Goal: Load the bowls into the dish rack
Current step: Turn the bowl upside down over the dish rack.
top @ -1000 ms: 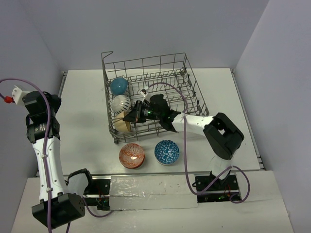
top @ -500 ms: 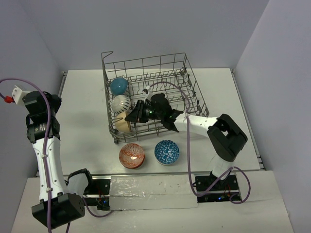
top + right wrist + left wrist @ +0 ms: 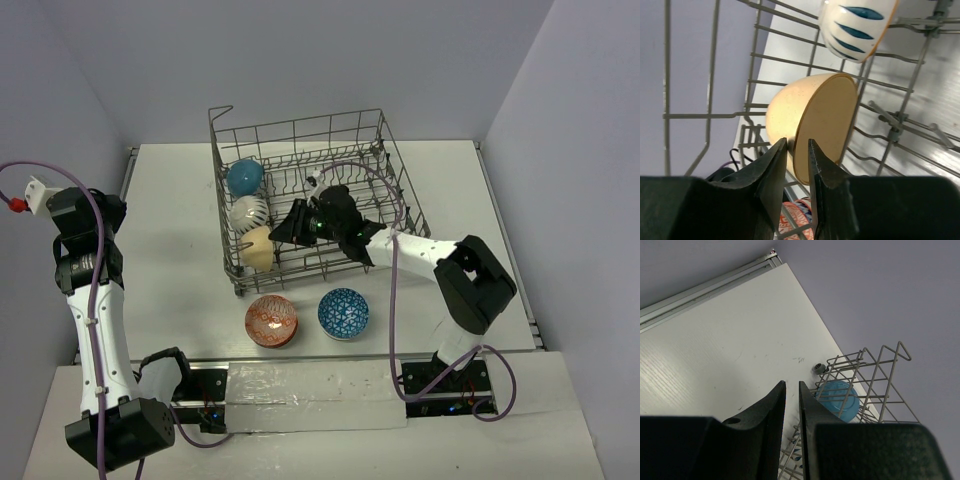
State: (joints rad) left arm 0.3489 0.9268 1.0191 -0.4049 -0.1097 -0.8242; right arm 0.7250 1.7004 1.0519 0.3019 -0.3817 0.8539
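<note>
Top view. The dish rack sits on the counter, upper middle of the frame, raised handle at its upper left corner.

Three bowls stand on edge down the rack's left side:
- blue bowl uppermost
- striped bowl in the middle
- cream bowl lowest, near the rack's lower left corner

Two bowls lie open side up on the counter just below the rack, side by side but not touching: red-patterned bowl on the left, blue-patterned bowl on the right.

The right arm reaches in over the rack's lower right side and ends just right of the cream bowl.

Right wrist view. The right fingers stand a little apart, a slim gap between them, clamped on nothing. The cream bowl is tipped on its rim among the wires just past the tips, its edge in line with the gap. Cannot tell if the tips touch it. The striped bowl is at the upper right of that frame.

The left arm is upright at the left edge of the top view, well apart from the rack.

Left wrist view. The left fingers are nearly together, with a thin slit between and nothing in it. The blue bowl and a rack corner show beyond them at lower right.
</note>
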